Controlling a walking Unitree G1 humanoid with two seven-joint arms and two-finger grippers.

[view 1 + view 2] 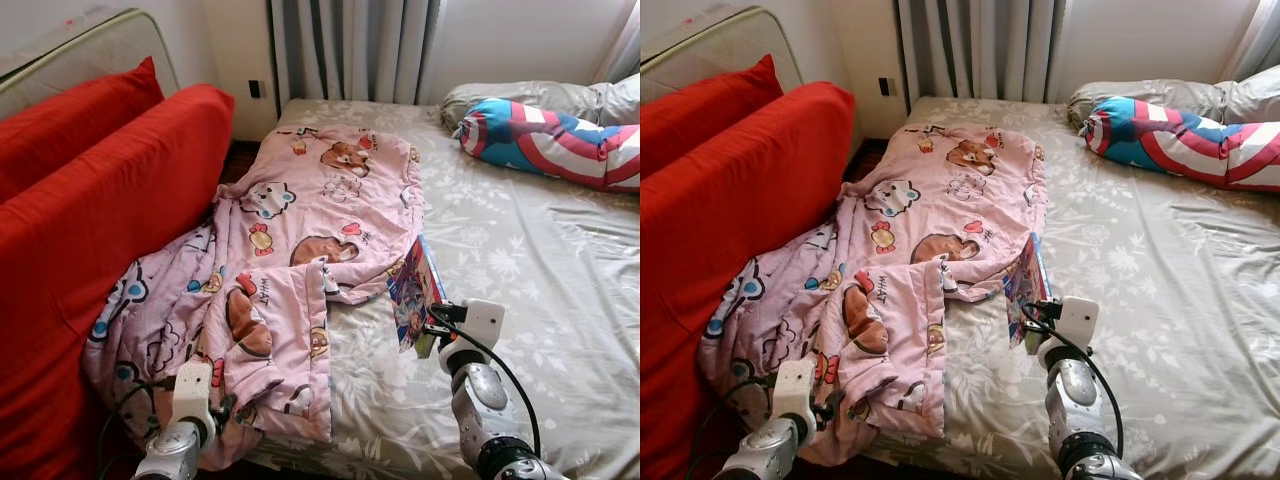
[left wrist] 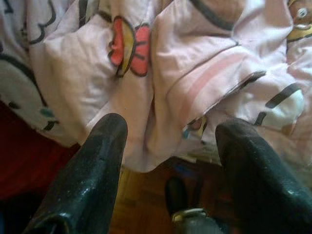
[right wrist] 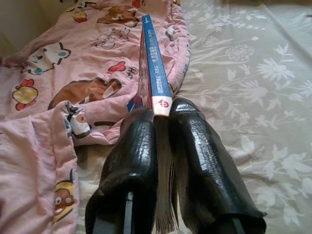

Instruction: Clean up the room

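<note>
The right gripper (image 3: 163, 114) is clamped on a blue-spined book (image 3: 155, 68), its spine running straight ahead over the bed (image 1: 540, 290); the left gripper (image 2: 170, 131), fingers spread and apparently empty, faces the pink blanket (image 1: 300, 220) hem.

Premises: a home bedroom. A bed (image 1: 520, 300) with a floral grey sheet carries a rumpled pink cartoon-print blanket (image 1: 290, 250) along its left edge and pillows (image 1: 560, 125) at its far right corner. Striped curtains (image 1: 350, 50) hang behind; red cushions (image 1: 100, 230) stand alongside the bed.
</note>
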